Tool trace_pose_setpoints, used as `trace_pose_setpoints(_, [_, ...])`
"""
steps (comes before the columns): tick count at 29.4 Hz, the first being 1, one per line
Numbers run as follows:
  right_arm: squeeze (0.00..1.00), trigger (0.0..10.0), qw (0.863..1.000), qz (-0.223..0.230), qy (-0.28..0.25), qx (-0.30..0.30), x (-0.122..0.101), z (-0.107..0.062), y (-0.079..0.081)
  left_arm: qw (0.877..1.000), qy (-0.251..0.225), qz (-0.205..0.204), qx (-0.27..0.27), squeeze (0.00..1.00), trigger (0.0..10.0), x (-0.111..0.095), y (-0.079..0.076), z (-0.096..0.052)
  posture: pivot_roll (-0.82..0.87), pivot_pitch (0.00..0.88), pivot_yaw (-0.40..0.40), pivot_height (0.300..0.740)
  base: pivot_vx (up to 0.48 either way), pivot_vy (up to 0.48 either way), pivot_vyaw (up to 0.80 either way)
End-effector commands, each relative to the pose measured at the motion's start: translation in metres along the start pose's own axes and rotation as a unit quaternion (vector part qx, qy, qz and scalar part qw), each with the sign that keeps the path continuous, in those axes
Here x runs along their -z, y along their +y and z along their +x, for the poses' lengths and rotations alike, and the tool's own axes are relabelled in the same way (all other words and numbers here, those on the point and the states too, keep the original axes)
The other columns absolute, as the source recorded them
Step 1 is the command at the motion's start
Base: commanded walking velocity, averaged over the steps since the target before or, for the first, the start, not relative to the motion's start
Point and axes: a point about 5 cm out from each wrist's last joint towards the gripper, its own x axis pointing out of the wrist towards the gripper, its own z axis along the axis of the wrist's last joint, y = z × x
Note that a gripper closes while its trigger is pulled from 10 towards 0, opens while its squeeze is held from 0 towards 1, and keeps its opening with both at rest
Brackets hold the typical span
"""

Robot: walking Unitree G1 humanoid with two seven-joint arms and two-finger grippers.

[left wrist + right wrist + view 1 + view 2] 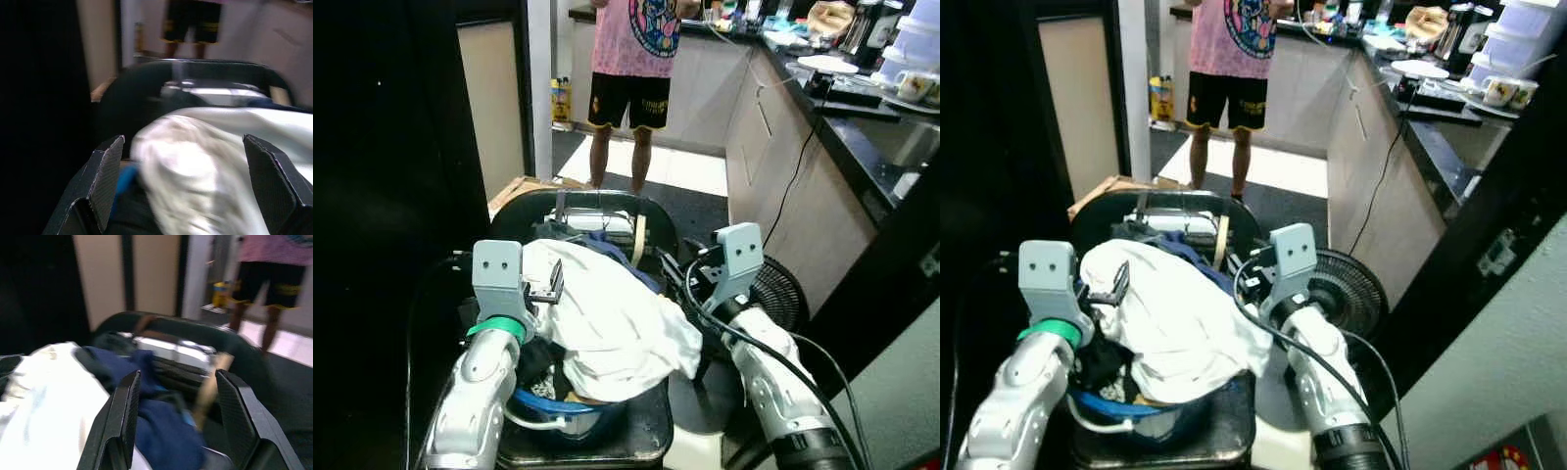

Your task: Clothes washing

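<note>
Left gripper [181, 191] spread wide, empty, at the left flank of the white garment [617, 313] heaped on a blue basin [563, 411]. Right gripper [178, 416] also wide, empty, at the heap's right over navy cloth [161, 426]. Likely pre-grasp step; next needs both closing on the load.

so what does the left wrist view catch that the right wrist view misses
Left wrist view alone: the open left hand close over the white garment, which takes up most of the foreground.

Right wrist view alone: the open right hand.

Both: the white garment, the dark seat back behind the pile, and the legs of a person in black shorts.
</note>
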Motion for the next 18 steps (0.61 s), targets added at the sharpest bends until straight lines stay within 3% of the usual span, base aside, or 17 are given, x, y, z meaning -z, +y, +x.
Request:
trace_pose_setpoints(1, [0.00, 10.0, 1.000, -0.008, 0.007, 0.019, 0.002, -0.004, -0.008, 1.000, 0.005, -0.008, 0.005, 0.00, 10.0, 0.004, -0.001, -0.001, 0.01, 0.056, -0.025, 0.740, 0.326, 0.000, 0.00])
trace_pose_setpoints(4, [0.00, 10.0, 1.000, -0.008, 0.007, 0.022, 0.002, -0.004, -0.008, 1.000, 0.005, -0.009, 0.005, 0.00, 10.0, 0.003, 0.000, -0.001, 0.01, 0.056, -0.025, 0.740, 0.324, 0.000, 0.00])
trace_pose_setpoints(8, [0.00, 10.0, 1.000, -0.009, 0.008, 0.026, 0.002, -0.004, -0.009, 1.000, 0.003, -0.022, 0.010, 0.00, 10.0, 0.001, 0.000, 0.000, 0.01, 0.056, -0.026, 0.740, 0.000, 0.000, 0.00])
trace_pose_setpoints(18, [0.00, 10.0, 1.000, 0.001, 0.007, 0.005, 0.000, -0.002, -0.009, 0.999, -0.016, -0.009, 0.046, 0.00, 10.0, -0.007, -0.006, 0.002, 0.01, 0.055, -0.031, 0.740, 0.000, 0.000, 0.00])
